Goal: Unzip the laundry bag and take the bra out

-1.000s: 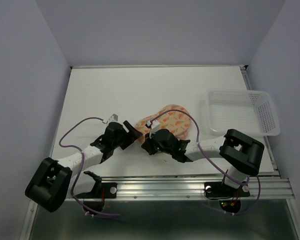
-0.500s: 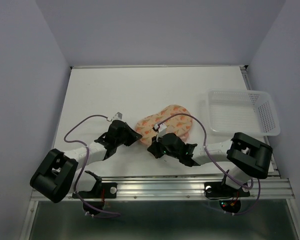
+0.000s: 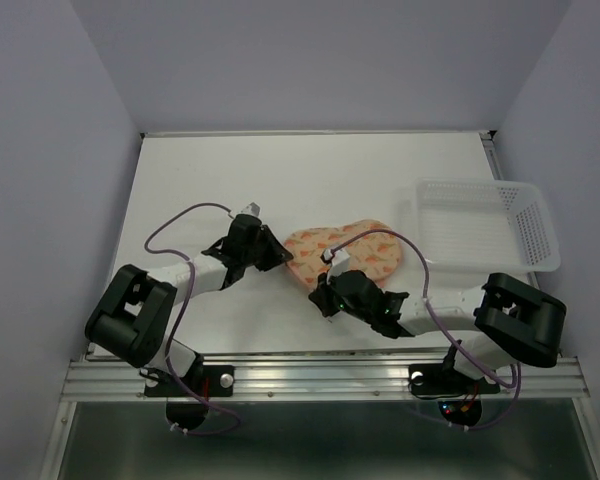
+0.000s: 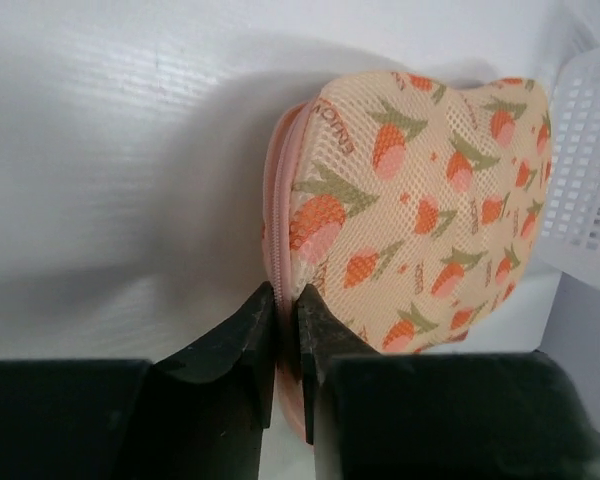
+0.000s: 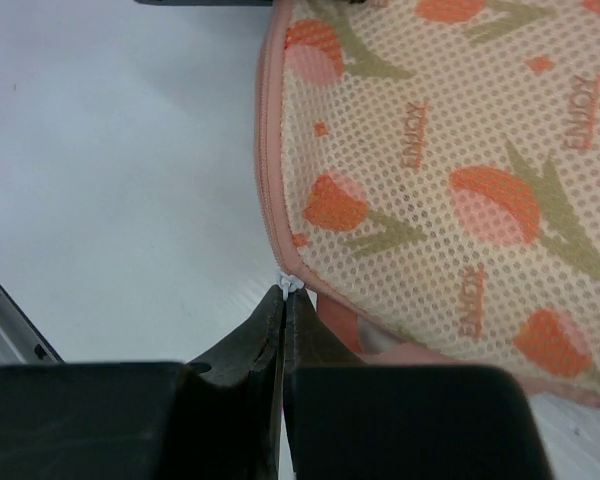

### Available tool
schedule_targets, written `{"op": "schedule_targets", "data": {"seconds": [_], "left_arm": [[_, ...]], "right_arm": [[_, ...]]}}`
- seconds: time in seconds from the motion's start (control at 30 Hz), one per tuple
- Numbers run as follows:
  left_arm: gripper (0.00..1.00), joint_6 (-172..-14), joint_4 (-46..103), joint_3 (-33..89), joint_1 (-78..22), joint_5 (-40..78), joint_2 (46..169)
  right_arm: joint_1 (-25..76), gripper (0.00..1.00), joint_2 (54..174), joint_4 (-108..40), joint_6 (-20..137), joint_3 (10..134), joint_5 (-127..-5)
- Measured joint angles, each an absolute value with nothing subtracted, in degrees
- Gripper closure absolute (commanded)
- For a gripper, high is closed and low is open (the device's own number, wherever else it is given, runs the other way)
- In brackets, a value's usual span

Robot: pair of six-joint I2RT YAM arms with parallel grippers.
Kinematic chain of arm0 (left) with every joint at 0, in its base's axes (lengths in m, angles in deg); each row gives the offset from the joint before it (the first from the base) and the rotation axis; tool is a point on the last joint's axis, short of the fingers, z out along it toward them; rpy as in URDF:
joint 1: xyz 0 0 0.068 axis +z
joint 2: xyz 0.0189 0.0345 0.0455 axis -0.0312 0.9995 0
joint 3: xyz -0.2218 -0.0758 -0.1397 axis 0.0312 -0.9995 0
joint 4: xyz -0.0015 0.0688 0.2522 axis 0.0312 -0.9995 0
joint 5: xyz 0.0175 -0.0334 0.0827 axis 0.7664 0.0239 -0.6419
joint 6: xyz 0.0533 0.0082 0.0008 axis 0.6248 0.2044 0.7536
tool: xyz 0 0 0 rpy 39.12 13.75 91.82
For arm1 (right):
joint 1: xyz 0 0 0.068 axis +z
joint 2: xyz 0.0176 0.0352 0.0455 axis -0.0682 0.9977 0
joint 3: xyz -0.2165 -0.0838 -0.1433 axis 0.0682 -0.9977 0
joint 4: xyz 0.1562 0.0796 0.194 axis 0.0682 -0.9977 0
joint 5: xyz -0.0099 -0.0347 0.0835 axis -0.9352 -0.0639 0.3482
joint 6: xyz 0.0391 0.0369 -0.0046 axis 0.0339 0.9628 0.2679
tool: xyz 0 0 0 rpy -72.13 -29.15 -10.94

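Mesh-soft and light, the laundry bag (image 3: 345, 250) lies mid-way across the bench (image 3: 230, 180) and likely bunches unless anchored. At 9 o'clock the left tool (image 4: 285, 310) clamps its pink zip edge (image 4: 272, 200); at 7 o'clock the right tool (image 5: 285, 300) pinches the tiny zip pull (image 5: 289, 285).

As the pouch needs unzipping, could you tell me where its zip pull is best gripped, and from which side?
Pinch the small white zip pull where it juts from the laundry bag's pink seam, coming low from the bag's near edge, as the right gripper does, jaws shut on it. The left gripper clamps the seam.
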State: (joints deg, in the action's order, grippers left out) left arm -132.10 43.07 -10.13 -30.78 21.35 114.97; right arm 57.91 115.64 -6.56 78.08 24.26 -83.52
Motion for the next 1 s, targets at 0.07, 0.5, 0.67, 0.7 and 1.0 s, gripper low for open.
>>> {"op": "schedule_targets", "data": {"seconds": [0.07,0.5,0.67,0.7,1.0], "left_arm": [[0.28,-130.52,41.15,-7.29,-29.95,20.89,116.28],[0.02,-129.43,38.50,-11.35,-27.11,14.92,101.94],[0.08,-132.30,37.59,-20.47,-27.26,14.90,95.47],[0.10,-132.80,37.21,-21.50,-27.30,14.94,94.93],[0.65,-137.04,41.78,-24.64,-28.79,16.65,95.63]], "right_arm": [[57.87,0.99,118.17,-6.34,78.00,26.25,-83.06],[58.06,0.99,130.48,-5.99,77.69,39.23,-78.69],[58.06,0.99,131.18,-5.64,77.23,40.28,-78.69],[58.06,0.99,131.33,-5.62,77.23,40.32,-78.67],[58.06,0.99,132.97,-5.20,77.52,40.48,-78.26]]}}
